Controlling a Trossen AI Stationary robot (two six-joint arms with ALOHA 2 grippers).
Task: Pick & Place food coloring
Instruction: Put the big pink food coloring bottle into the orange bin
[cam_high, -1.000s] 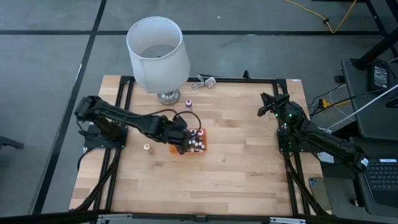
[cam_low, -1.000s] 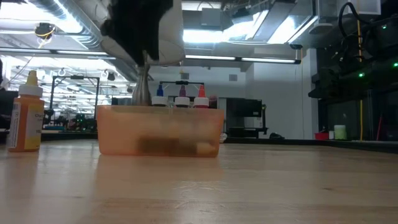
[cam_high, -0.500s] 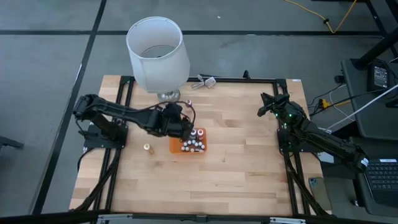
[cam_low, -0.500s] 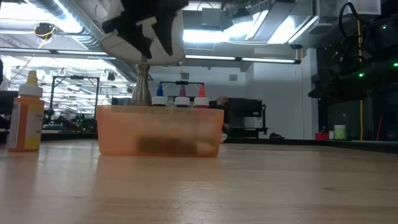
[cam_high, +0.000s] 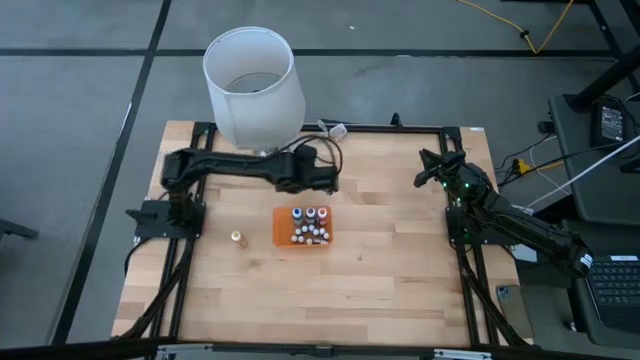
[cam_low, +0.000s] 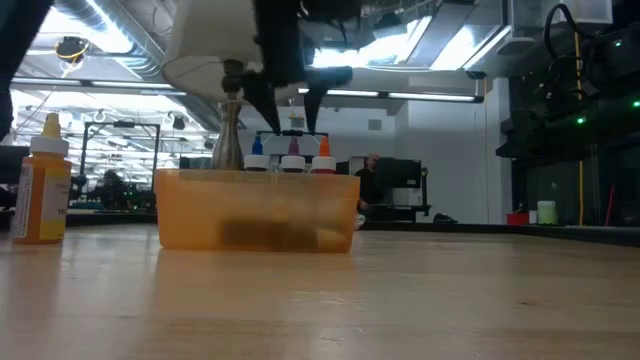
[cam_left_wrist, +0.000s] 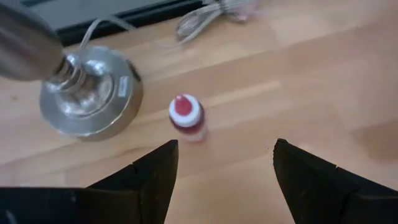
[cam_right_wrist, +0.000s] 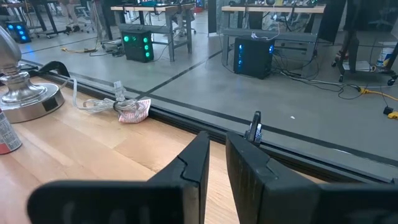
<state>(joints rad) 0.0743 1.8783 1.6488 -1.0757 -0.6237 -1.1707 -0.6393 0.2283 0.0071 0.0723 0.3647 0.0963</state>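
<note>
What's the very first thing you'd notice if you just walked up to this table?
The big white lamp at the table's far edge stands out most. Next, the orange tray mid-table, packed with tiny bottles. The left gripper hangs open over a lone red bottle beside the lamp's metal base, and the right gripper waits shut at the table's right edge.

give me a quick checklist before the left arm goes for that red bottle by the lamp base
1. Left gripper open, nothing held: ok.
2. Red bottle upright and between the finger lines: ok.
3. Gap from bottle to lamp base: narrow, they stand apart: ok.
4. Orange tray has bare room: ok.
5. Right gripper shut, parked at the table's far right edge: ok.
6. Orange bottle left of tray, still out: not ok.
</note>
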